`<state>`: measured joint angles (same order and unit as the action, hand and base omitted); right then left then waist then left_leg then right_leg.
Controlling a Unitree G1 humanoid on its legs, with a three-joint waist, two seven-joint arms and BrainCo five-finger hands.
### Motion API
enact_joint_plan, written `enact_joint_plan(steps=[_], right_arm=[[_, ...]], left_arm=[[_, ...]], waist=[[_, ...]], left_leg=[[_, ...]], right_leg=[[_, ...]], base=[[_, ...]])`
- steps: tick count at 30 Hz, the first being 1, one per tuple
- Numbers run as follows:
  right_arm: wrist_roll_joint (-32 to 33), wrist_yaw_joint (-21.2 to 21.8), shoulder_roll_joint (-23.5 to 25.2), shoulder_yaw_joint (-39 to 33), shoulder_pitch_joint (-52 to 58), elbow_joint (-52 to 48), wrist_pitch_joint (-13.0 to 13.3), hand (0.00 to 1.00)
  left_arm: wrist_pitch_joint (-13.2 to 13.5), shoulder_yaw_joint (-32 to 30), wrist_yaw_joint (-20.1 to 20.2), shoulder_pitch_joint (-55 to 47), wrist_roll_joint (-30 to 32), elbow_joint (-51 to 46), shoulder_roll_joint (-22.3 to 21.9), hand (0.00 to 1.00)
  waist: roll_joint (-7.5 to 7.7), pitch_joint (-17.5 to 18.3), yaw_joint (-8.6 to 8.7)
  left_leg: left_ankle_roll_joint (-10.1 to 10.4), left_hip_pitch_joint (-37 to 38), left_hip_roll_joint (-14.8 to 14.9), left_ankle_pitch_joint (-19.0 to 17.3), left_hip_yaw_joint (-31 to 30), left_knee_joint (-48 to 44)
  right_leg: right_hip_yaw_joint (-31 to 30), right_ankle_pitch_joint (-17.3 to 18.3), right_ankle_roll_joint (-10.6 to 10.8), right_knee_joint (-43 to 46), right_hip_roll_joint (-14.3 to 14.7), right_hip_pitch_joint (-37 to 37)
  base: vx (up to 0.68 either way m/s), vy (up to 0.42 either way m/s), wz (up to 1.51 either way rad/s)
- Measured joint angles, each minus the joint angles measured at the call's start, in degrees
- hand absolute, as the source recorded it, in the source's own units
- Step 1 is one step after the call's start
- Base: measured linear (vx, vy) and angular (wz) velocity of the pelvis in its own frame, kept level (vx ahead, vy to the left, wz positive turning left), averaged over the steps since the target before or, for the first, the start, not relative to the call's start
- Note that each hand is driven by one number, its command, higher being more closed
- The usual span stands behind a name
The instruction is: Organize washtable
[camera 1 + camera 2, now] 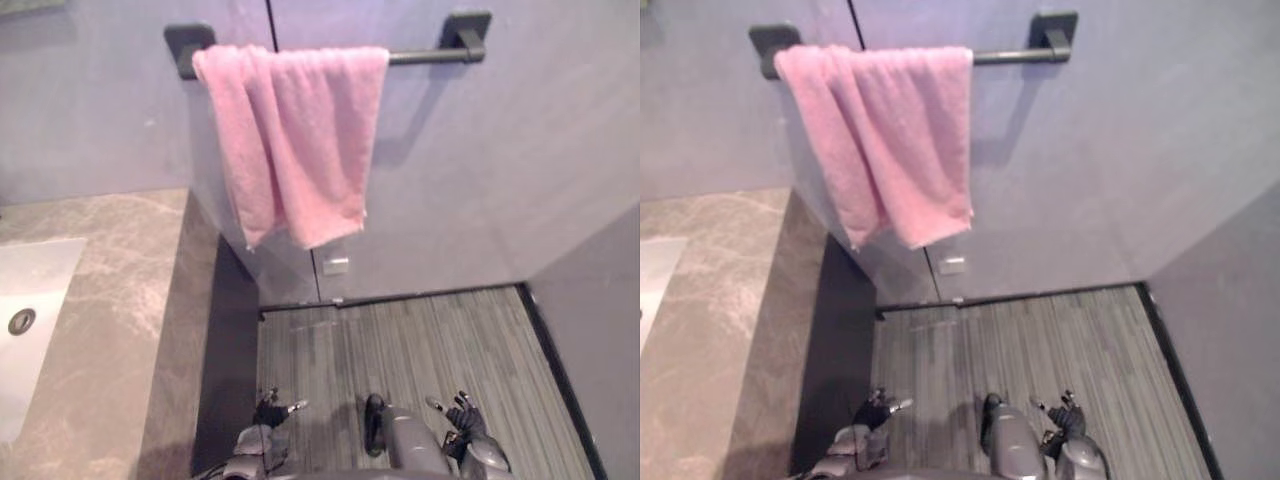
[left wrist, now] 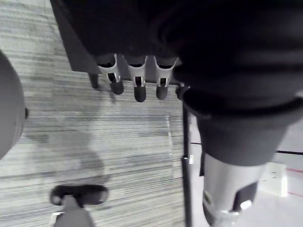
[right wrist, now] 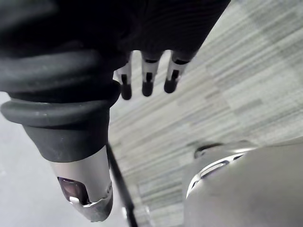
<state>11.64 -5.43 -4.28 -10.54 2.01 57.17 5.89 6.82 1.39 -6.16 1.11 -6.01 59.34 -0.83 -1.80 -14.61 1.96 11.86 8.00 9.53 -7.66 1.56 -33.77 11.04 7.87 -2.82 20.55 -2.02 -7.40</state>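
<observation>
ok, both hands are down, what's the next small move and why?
Probably lift the right hand toward the towel. It and the left hand hang low over the floor, open and empty, while the towel sits bunched and crooked at the left end of the bar.

Your two head cameras look steeply down from above, facing the wall [image 1: 520,180] where the pink towel [image 1: 290,140] hangs on the dark rail [image 1: 430,57]. They share nearly the whole scene, though the left eye takes in more of the stone counter [image 1: 110,300] and its sink [image 1: 30,300]. Each wrist camera sits very close behind its own hand, the left hand [image 2: 137,80] and the right hand [image 3: 147,75], looking past the fingers at the striped floor [image 2: 118,132], probably the strip low in your head views.
</observation>
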Motion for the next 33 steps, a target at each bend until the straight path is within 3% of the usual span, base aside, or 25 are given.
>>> enact_joint_plan(steps=[2, 5, 6, 7, 8, 9, 10, 11, 13, 15, 18, 21, 23, 25, 26, 27, 28, 31, 33], right_arm=[[0.02, -0.33, 0.51, -0.12, 0.46, 0.48, -0.02, 0.0], [0.04, -0.73, 0.43, -0.23, 0.64, 0.98, -0.05, 0.0], [0.05, -0.76, 0.42, -0.25, 0.63, 1.07, -0.05, 0.0], [0.01, -0.79, 0.41, -0.24, 0.62, 1.52, -0.07, 0.0], [0.01, -0.82, 0.35, -0.24, 0.58, 1.69, -0.06, 0.0], [0.02, -0.86, 0.16, -0.23, 0.59, 1.93, -0.05, 0.0], [0.02, -0.88, -0.07, -0.19, 0.63, 2.05, -0.05, 0.0], [-0.06, -0.94, -0.7, 0.35, 0.59, 2.28, -0.14, 0.0], [-0.52, -1.07, 0.14, 1.53, 0.77, 2.26, -0.12, 0.0], [-0.94, -1.08, 1.11, 1.47, 1.03, 2.28, -0.18, 0.0], [-0.97, -0.85, 1.28, 1.4, 0.95, 2.15, -0.18, 0.0], [-1.05, -0.65, 1.72, 1.44, 0.72, 2.2, -0.12, 0.0], [-1.0, -0.62, 1.82, 1.48, 0.65, 2.17, -0.2, 0.0], [-1.0, -0.66, 1.76, 1.46, 0.68, 2.06, -0.14, 0.0], [-1.02, -0.7, 1.85, 1.5, 1.02, 2.1, -0.13, 0.0], [-0.79, -0.65, 1.98, 1.0, 1.3, 2.3, -0.16, 0.0], [-1.0, -0.83, 0.96, 0.88, 1.67, 2.39, -0.06, 0.0], [-0.92, -0.89, 0.39, 0.35, 1.76, 2.3, -0.06, 0.0], [-0.93, -1.01, 0.45, 0.29, 1.88, 2.35, -0.05, 0.0]], left_arm=[[0.1, 0.29, -0.04, -0.12, -1.19, -0.9, -0.38, 0.0], [0.26, 0.81, -0.1, -0.17, -1.14, -1.56, -0.62, 0.0], [0.3, 0.82, -0.13, -0.12, -1.11, -1.56, -0.53, 0.0], [0.49, 0.87, -0.14, 0.03, -1.04, -1.72, -0.3, 0.0], [0.5, 0.92, -0.13, 0.04, -0.99, -1.89, -0.26, 0.0], [0.56, 1.01, -0.14, -0.01, -0.86, -1.98, -0.24, 0.0], [0.55, 1.14, -0.16, -0.09, -0.73, -1.86, -0.17, 0.0], [0.6, 1.42, -0.21, -0.28, -0.6, -1.62, 0.34, 0.0], [0.52, 1.43, -0.27, -0.42, -0.59, -0.98, 1.81, 0.0], [0.39, 1.37, -0.23, -0.27, -0.53, -0.26, 2.91, 0.0], [0.07, 1.29, -0.19, -0.05, -0.48, 0.83, 2.93, 0.0], [-0.13, 1.69, 0.32, -0.16, 0.01, 0.88, 2.83, 0.0], [-0.18, 2.04, -0.09, -0.23, -0.01, 0.93, 2.9, 0.0], [-0.13, 2.04, -0.26, -0.63, -0.08, 0.95, 3.03, 0.0], [-0.05, 2.0, -0.21, -0.96, -0.11, 0.85, 3.46, 0.0], [-0.04, 1.7, -0.37, -1.14, -0.17, 1.44, 3.64, 0.0], [0.12, 1.48, -0.27, -1.67, -0.63, 1.53, 2.61, 0.0], [0.13, 1.38, -0.29, -2.29, -1.11, 1.79, 1.71, 0.0], [0.14, 1.42, -0.3, -2.28, -1.22, 1.88, 1.61, 0.0]], waist=[[0.5, -0.23, -0.1], [0.16, -0.07, -0.56], [0.16, -0.08, -0.61], [0.24, -0.08, -0.95], [0.25, -0.09, -1.1], [0.08, -0.03, -1.26], [-0.29, 0.13, -1.24], [-0.81, 0.46, -1.48], [0.89, 1.54, -1.24], [2.43, 2.16, -1.37], [2.24, 2.18, -1.3], [2.26, 2.54, -0.95], [2.07, 2.59, -0.97], [1.73, 2.57, -0.86], [2.67, 3.12, -0.82], [2.64, 4.03, -0.59], [1.14, 4.8, -0.35], [-0.45, 5.37, 0.01], [-0.27, 5.31, 0.14]], left_leg=[[-2.99, -4.15, 2.93, -1.98, 5.06, -9.44], [-6.44, -8.37, 2.92, -4.89, 11.37, -4.62], [-6.68, -9.08, 2.49, -5.02, 11.84, -1.95], [-6.69, -11.09, 0.56, -4.96, 12.48, 7.76], [-6.58, -11.42, -0.28, -4.56, 12.33, 11.56], [-5.23, -11.41, -1.66, -3.19, 11.88, 18.11], [-5.76, -11.12, -1.98, -0.42, 11.42, 21.42], [-8.17, -10.14, -2.61, 4.68, 11.42, 23.38], [-8.95, -8.72, -4.86, 4.1, 12.02, 25.1], [-11.27, -8.52, -7.29, 2.86, 12.18, 24.74], [-12.78, -5.79, -9.75, 0.68, 12.74, 25.32], [-13.55, -1.62, -10.0, 0.14, 12.01, 27.59], [-13.55, -0.84, -9.01, 0.11, 10.13, 27.92], [-13.48, -0.53, -7.41, 0.12, 9.27, 27.48], [-13.18, -0.35, -7.89, 0.01, 9.15, 27.05], [-11.23, 0.37, -8.01, -1.07, 8.05, 26.81], [-11.02, 0.56, -7.08, -1.03, 7.89, 27.0], [-10.39, 1.4, -6.12, -0.65, 7.94, 27.68], [-10.08, 2.52, -5.7, -0.47, 7.95, 27.87]], right_leg=[[1.57, 0.17, -0.26, -4.13, 0.56, 6.22], [1.34, -0.12, 0.17, -8.32, 0.28, 10.72], [1.28, -0.19, 0.31, -8.97, 0.03, 11.26], [0.7, -0.37, 1.26, -10.76, -1.09, 12.49], [0.45, -0.24, 1.84, -10.92, -1.58, 12.63], [-0.08, 0.11, 2.8, -10.87, -2.21, 12.82], [-0.37, 0.54, 3.56, -10.83, -2.28, 13.02], [-1.69, 1.29, 4.91, -10.74, -2.25, 13.5], [-2.1, 1.76, 6.2, -11.8, -4.04, 14.47], [-1.99, 2.92, 8.0, -10.95, -6.33, 14.37], [-3.77, 4.82, 9.0, -3.69, -9.1, 13.05], [-5.72, 6.2, 8.85, 9.56, -9.64, 8.54], [-6.78, 8.93, 7.62, 10.27, -7.75, 6.72], [-6.43, 9.6, 7.13, 5.48, -4.76, 5.01], [-6.27, 5.72, 6.42, -0.78, -4.75, 5.28], [-5.96, 3.6, 6.38, -2.13, -4.45, 6.15], [-6.02, 3.34, 6.02, -3.28, -3.51, 7.0], [-6.14, 2.97, 5.5, -6.12, -2.3, 8.75], [-6.16, 2.84, 5.32, -7.44, -1.84, 10.32]], base=[[0.21, -0.147, 0.3], [0.21, -0.057, 0.01], [0.17, 0.089, -0.06], [0.14, 0.113, -0.08], [0.14, 0.135, -0.12], [0.09, 0.102, -0.1], [0.15, 0.17, -0.22], [0.21, 0.208, -0.2], [0.28, 0.209, -0.08], [0.28, 0.166, 0.07], [0.25, 0.171, 0.03], [0.24, 0.117, 0.09], [0.22, -0.054, 0.28], [0.17, -0.114, 0.3], [0.16, -0.114, 0.32], [0.21, -0.115, 0.24], [0.2, -0.101, 0.12], [0.17, -0.099, -0.09], [0.13, -0.084, -0.08]])
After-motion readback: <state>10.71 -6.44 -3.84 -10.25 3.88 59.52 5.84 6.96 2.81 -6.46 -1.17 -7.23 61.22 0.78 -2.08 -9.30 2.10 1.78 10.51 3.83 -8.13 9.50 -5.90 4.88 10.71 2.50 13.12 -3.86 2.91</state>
